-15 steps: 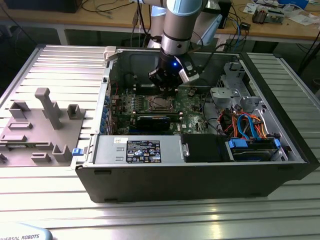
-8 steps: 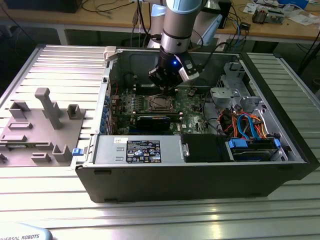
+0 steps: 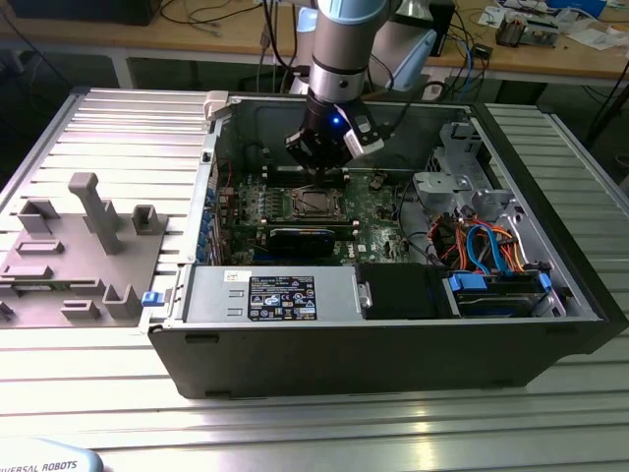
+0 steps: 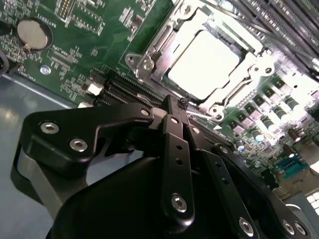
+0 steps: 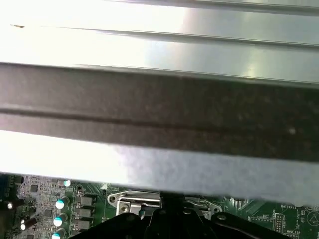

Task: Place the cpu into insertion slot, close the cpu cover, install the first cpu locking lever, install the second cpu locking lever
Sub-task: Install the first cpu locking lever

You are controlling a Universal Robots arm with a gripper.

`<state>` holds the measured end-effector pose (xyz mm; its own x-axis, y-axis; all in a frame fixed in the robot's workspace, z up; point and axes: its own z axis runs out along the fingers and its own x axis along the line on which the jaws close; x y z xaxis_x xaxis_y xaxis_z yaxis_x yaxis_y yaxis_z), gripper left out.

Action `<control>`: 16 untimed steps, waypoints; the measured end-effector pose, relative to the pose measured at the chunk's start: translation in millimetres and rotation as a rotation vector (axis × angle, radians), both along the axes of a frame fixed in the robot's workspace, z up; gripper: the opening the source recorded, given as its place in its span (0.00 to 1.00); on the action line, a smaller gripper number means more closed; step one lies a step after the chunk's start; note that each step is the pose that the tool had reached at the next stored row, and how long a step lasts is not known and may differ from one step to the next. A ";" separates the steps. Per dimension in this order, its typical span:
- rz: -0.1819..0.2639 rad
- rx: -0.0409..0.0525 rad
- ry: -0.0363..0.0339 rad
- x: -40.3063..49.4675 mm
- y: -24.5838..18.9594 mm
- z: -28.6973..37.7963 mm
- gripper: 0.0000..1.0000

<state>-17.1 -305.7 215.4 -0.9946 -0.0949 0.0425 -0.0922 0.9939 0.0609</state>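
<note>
Grey plastic fixture blocks (image 3: pixel 74 246) sit at the exterior view's left, on the ribbed aluminium surface (image 3: pixel 118 128). Just beside them, toward the exterior view's right, lies the open black computer case (image 3: pixel 393 334), with a grey power supply box (image 3: pixel 270 295) along its near wall. Deeper inside is the green motherboard (image 3: pixel 373 211). On it the small square insertion slot (image 3: pixel 313 204) shows a dark frame. In the second wrist view the flat silvery-grey cpu (image 4: pixel 204 64) rests inside that slot, and the thin grey metal cpu cover (image 4: pixel 149 55) lies flat around it, framing the chip through its cut-out middle. A round silver coin battery (image 4: pixel 31 34) sits on the board, well apart from the socket. The black tool (image 3: pixel 329 167) hangs over the board just behind the socket in the exterior view; in the second wrist view its two fingers (image 4: pixel 175 122) are pressed together with nothing between them, their tips close to the cover's edge. Farther toward the exterior view's right, blue and orange cables (image 3: pixel 486 246) curl above the drive bays.
</note>
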 end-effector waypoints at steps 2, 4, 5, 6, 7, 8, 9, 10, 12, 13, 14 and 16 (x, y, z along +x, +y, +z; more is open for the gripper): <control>0.001 0.0001 0.0000 0.0 2.9 0.0 0.11; 0.003 0.0001 0.0000 0.0 3.4 0.0 0.11; 0.004 0.0001 0.0000 0.0 3.4 0.0 0.11; 0.006 0.0000 0.0000 0.0 3.6 -0.1 0.11; 0.007 -0.0001 0.0000 0.0 4.5 -0.1 0.11; 0.007 0.0000 0.0000 0.0 5.8 -0.1 0.11; 0.008 0.0001 0.0000 0.0 7.2 -0.2 0.11; 0.009 0.0000 -0.0001 0.0 8.1 -0.2 0.11; 0.010 0.0000 0.0000 0.0 8.2 -0.2 0.11; 0.010 0.0000 0.0000 0.0 8.2 -0.2 0.11; 0.010 0.0001 0.0000 0.1 7.9 -0.3 0.11; 0.009 0.0003 0.0010 0.9 6.1 -1.3 0.11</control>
